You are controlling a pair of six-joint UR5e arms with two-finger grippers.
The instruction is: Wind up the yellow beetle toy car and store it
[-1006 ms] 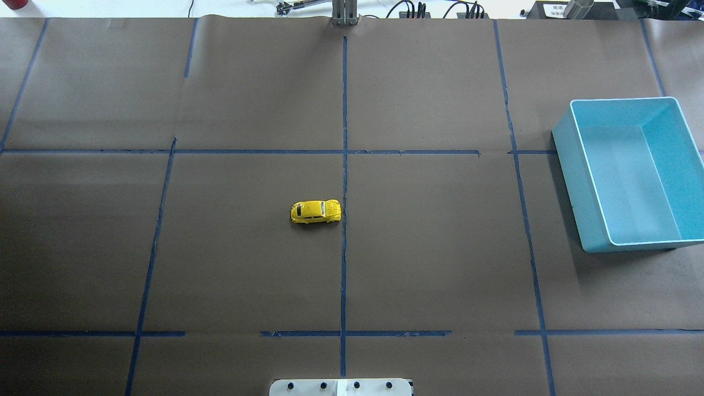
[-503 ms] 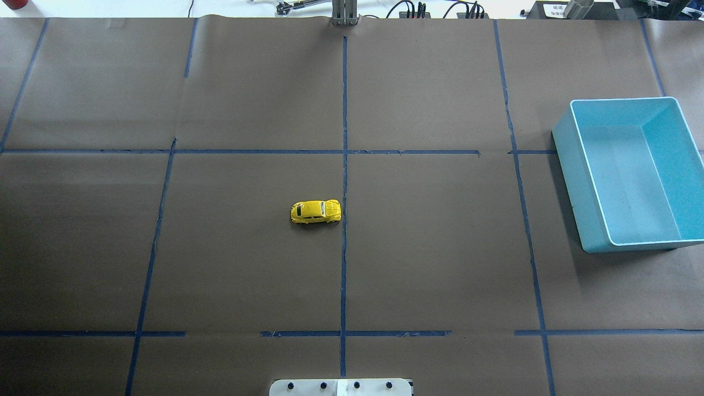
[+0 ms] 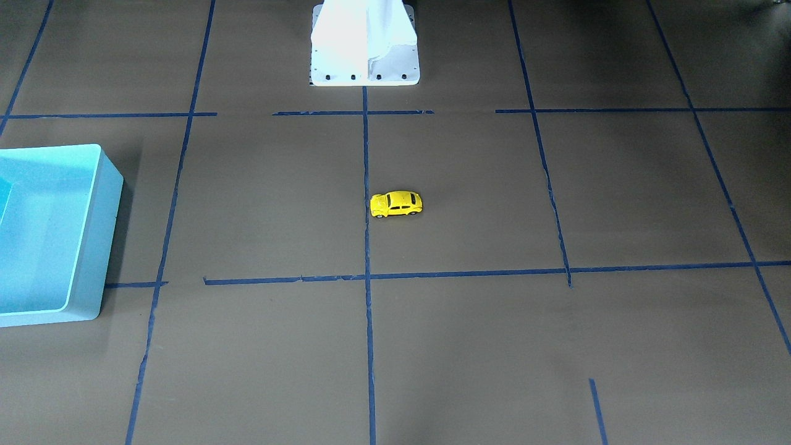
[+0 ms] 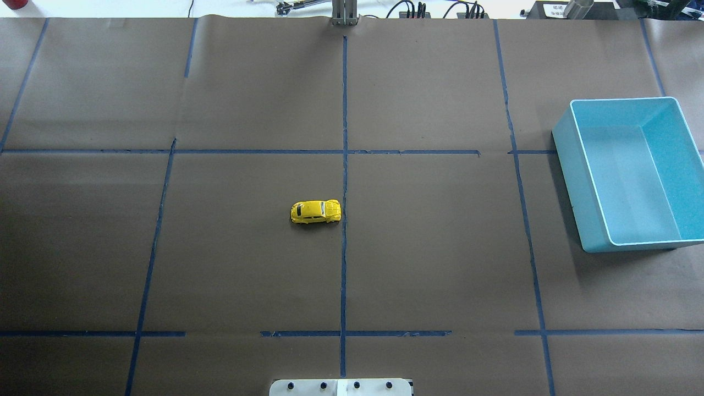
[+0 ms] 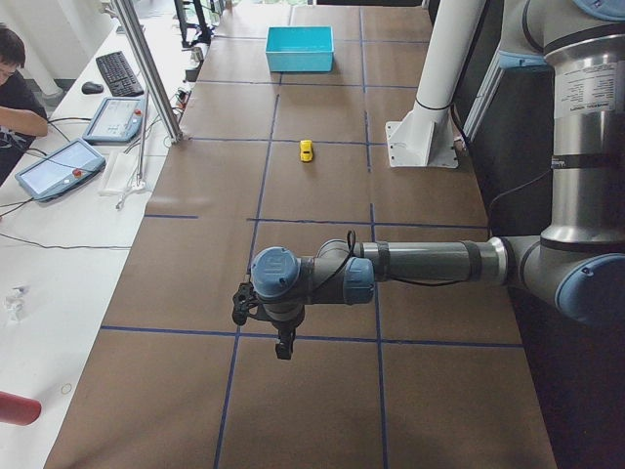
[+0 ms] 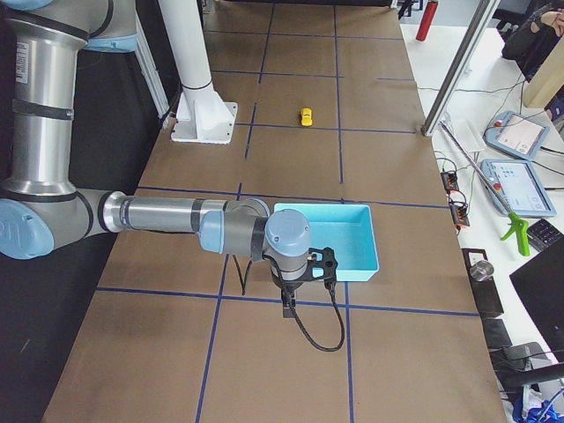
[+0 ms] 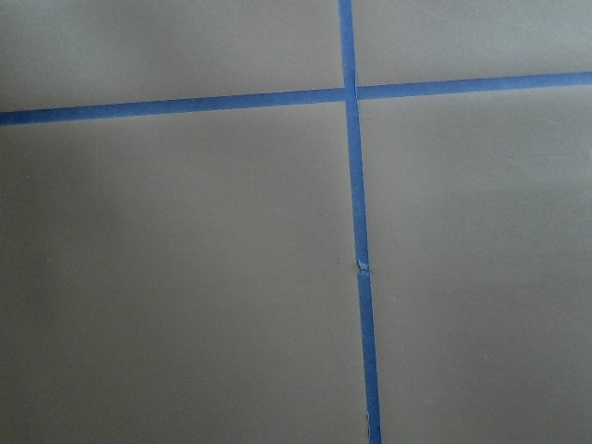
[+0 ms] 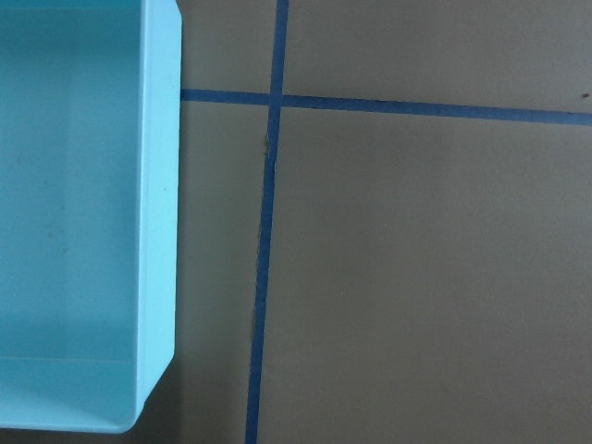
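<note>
The yellow beetle toy car stands on its wheels on the brown paper near the table's middle, just left of the centre tape line. It also shows in the front-facing view and small in the side views. My left gripper hangs over the table's left end, far from the car. My right gripper hangs just beyond the blue bin at the right end. Both show only in the side views, so I cannot tell whether they are open or shut. Neither wrist view shows fingers or the car.
An empty light blue bin stands at the right side of the table and also shows in the right wrist view. Blue tape lines grid the brown paper. The robot's white base stands at the near edge. An operator sits at a side desk.
</note>
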